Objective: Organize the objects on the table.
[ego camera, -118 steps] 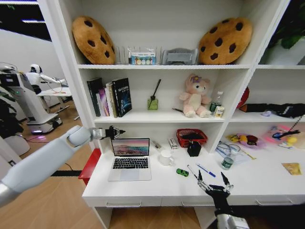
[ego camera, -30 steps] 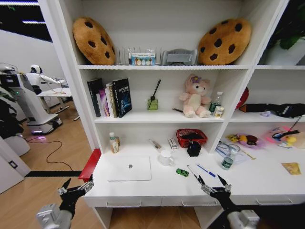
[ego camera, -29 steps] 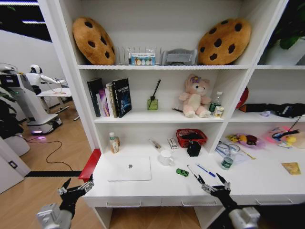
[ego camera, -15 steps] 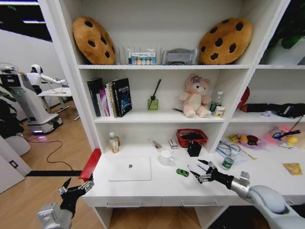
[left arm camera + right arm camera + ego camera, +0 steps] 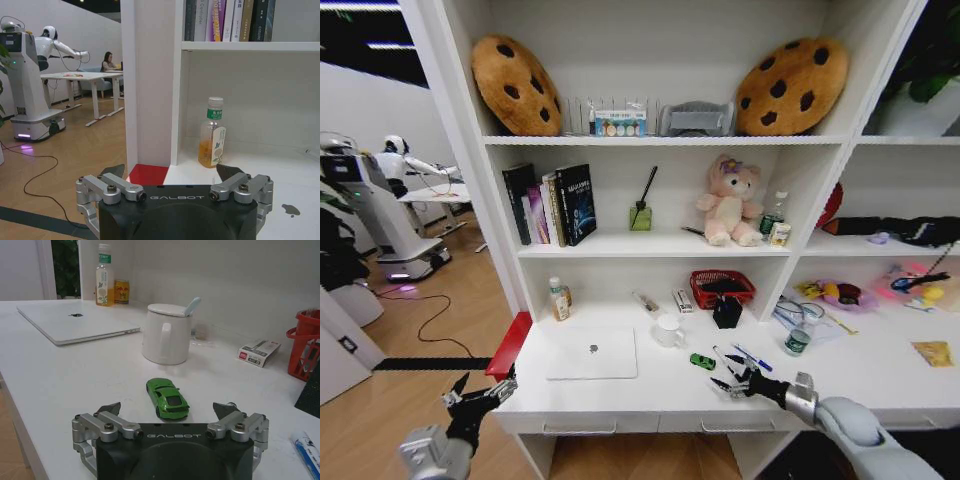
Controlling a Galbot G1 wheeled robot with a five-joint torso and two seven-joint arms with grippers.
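Note:
On the white table (image 5: 650, 395) a small green toy car (image 5: 702, 361) lies right of the closed silver laptop (image 5: 592, 352). My right gripper (image 5: 730, 378) hovers open low over the table, just right of the car. In the right wrist view the car (image 5: 167, 397) sits just ahead of the open right gripper (image 5: 167, 410), untouched. A black pen (image 5: 721, 355) and a blue pen (image 5: 753, 357) lie beside that gripper. A green-labelled bottle (image 5: 798, 340) and a yellow packet (image 5: 932, 352) are farther right. My left gripper (image 5: 480, 395) hangs open off the table's left front corner.
A white mug (image 5: 669, 330) with a spoon stands behind the car, with a red basket (image 5: 722, 287) and black holder (image 5: 727, 312) at the back. A drink bottle (image 5: 212, 132) stands at the back left corner. Shelves rise behind the table.
The laptop, open earlier with my left gripper at its lid, is now closed and the left arm has dropped. My right arm has moved down and left over the table toward the green car.

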